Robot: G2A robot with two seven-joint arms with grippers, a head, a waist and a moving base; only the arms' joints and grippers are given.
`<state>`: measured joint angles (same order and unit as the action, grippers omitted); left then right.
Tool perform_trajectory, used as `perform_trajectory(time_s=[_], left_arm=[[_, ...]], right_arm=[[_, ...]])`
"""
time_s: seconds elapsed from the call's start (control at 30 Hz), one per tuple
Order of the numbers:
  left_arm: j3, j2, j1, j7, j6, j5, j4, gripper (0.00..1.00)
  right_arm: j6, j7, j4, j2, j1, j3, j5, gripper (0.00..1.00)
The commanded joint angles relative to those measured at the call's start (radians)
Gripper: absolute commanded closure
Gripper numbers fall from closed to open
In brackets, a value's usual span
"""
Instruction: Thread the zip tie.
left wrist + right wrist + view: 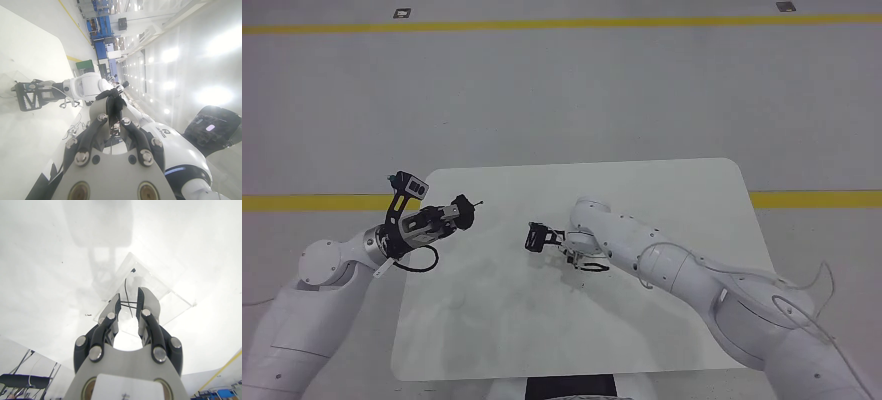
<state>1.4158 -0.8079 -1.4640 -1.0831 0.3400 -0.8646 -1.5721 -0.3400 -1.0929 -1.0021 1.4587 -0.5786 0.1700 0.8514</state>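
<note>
In the right wrist view a thin black zip tie (125,289) lies on a clear plastic plate (170,298), its small head (133,271) at the far end. Black strands cross between the fingers of my right gripper (128,298), which stands open just over the plate. That gripper (535,238) is near the middle of the white table (642,320). My left gripper (467,208) hangs above the table's left edge, apart from the right one. Its black-wrapped fingertips (113,94) are shut on a thin black strip, apparently a second zip tie, whose tip (480,205) pokes out.
The left wrist view has my right gripper (26,98) low over the clear plate (19,73). Loose black cable loops (592,266) hang by the right wrist. Yellow floor lines (542,24) run behind the table.
</note>
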Motion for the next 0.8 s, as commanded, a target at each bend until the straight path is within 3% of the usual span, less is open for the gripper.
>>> perform_trajectory(time_s=[0.0, 0.23, 0.4, 0.6, 0.77], left_arm=[[0.000, 0.000, 0.000, 0.000, 0.000, 0.000, 0.000, 1.00], [0.000, 0.000, 0.000, 0.000, 0.000, 0.000, 0.000, 1.00], [0.000, 0.000, 0.000, 0.000, 0.000, 0.000, 0.000, 1.00], [0.000, 0.000, 0.000, 0.000, 0.000, 0.000, 0.000, 1.00], [0.000, 0.000, 0.000, 0.000, 0.000, 0.000, 0.000, 1.00]], right_arm=[[0.000, -0.001, 0.012, 0.006, 0.001, 0.000, -0.001, 0.82], [0.000, -0.005, 0.054, 0.031, 0.002, 0.000, 0.000, 0.87], [0.000, -0.011, 0.077, 0.045, 0.006, 0.000, -0.002, 0.85], [0.000, -0.012, 0.082, 0.049, 0.013, 0.000, -0.014, 0.76], [0.000, -0.029, 0.070, 0.045, 0.013, 0.000, -0.025, 0.79]])
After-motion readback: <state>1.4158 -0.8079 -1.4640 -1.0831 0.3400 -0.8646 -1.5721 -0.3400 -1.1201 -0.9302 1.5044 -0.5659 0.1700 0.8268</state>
